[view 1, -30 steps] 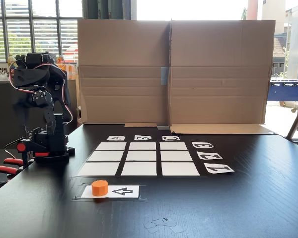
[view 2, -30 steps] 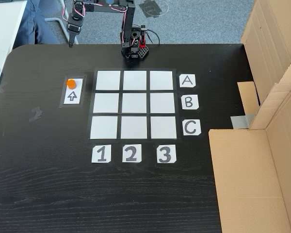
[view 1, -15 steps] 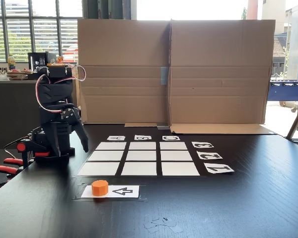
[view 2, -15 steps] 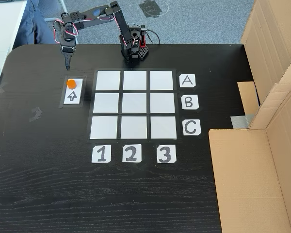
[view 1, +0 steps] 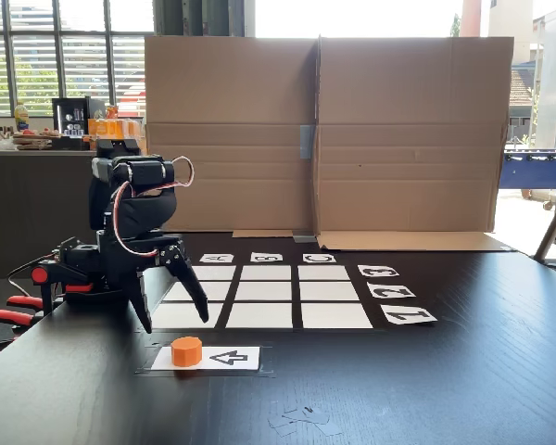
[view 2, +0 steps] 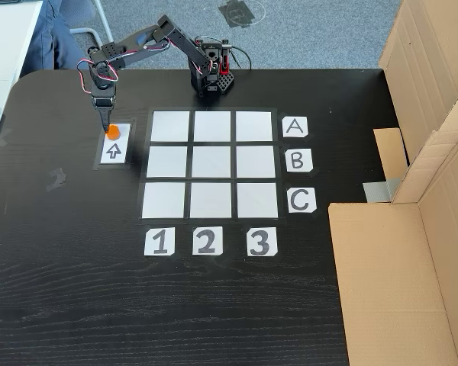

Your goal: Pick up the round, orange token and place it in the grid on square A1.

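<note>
In the low fixed view the claw hung spread wide just above the orange token; from above, its fingers merged into one dark point. The token, a short bright puck, sat on the arrow card, left of the grid on the desk.

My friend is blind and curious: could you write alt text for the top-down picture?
A small black robot arm's gripper hangs just above an orange token on an arrow card, left of a three-by-three white grid on a black table.
</note>
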